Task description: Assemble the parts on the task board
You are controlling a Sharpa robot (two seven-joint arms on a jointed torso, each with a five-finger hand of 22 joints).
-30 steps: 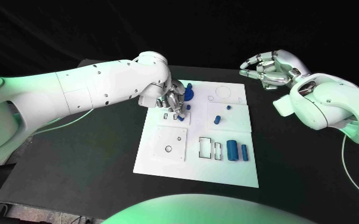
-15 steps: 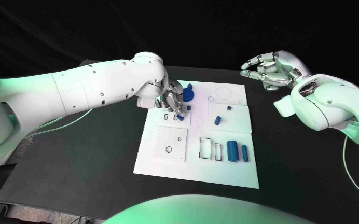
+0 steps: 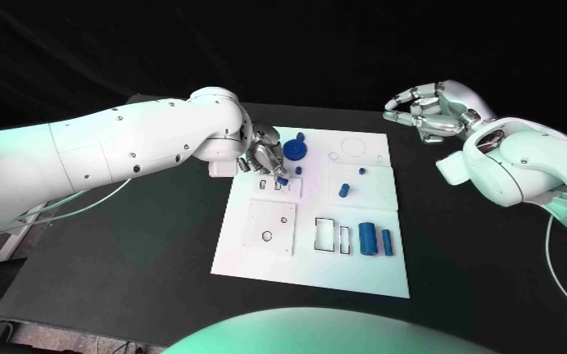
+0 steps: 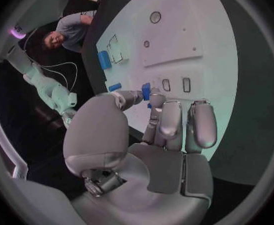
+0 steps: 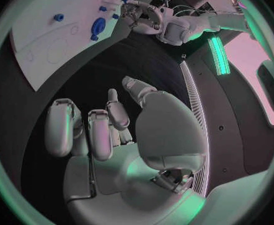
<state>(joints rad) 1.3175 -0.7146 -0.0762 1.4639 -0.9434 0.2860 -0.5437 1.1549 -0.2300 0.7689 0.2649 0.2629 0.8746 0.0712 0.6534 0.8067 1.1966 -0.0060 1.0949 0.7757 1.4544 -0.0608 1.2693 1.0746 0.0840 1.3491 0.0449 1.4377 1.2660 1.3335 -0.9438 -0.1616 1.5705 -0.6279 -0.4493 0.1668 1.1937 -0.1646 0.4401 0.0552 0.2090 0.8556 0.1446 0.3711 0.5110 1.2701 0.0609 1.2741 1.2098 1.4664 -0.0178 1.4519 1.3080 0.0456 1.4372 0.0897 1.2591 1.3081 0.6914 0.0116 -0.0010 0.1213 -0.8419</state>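
The white task board (image 3: 310, 262) lies mid-table. My left hand (image 3: 262, 160) hovers over its far left part and pinches a small blue part (image 3: 283, 180) (image 4: 146, 91) between thumb and fingertips, just above two small slots (image 4: 186, 84). A round blue part (image 3: 293, 149) (image 5: 99, 24) stands right beside that hand. Farther along the board sit a blue peg (image 3: 342, 189), a tiny blue part (image 3: 359, 169) and two blue cylinders (image 3: 369, 238) near the right edge. My right hand (image 3: 428, 111) (image 5: 106, 130) hangs off the board at the far right, fingers curled in, holding nothing.
The black table (image 3: 130, 247) surrounds the board on all sides. Rectangular outlined recesses (image 3: 329, 234) and a square plate with a hole (image 3: 269, 224) mark the board's near half. My left forearm (image 3: 130, 145) stretches across the table's left side.
My left forearm has swung left and lower while the hand stays over the same spot with the small blue part. The right hand has barely moved.
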